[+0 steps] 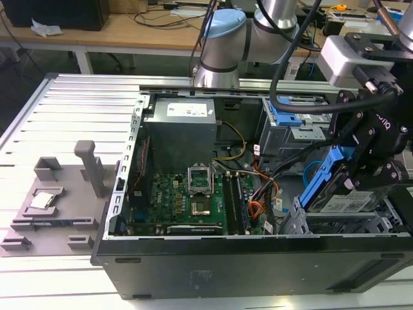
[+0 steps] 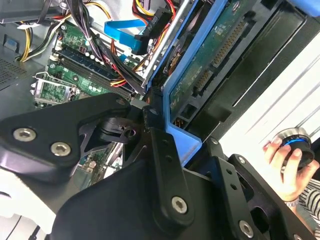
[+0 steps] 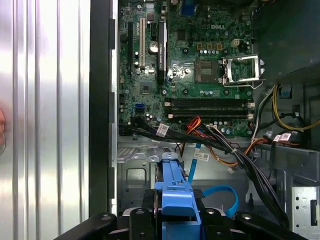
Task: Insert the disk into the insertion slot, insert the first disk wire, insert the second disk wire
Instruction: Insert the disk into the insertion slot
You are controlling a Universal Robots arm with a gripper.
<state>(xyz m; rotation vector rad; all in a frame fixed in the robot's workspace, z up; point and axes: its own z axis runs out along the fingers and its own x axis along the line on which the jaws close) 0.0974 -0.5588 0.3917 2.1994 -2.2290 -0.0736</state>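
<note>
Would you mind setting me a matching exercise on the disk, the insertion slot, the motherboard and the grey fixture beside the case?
Things:
1 disk
2 insertion slot
3 motherboard
4 grey fixture

Descriptions:
A green, inside the case
B outside the case, at the exterior view's left
C blue-framed, gripped by the tool
D grey metal, below the tool in the exterior view

Pairs: 1-C, 2-D, 3-A, 4-B.
</note>
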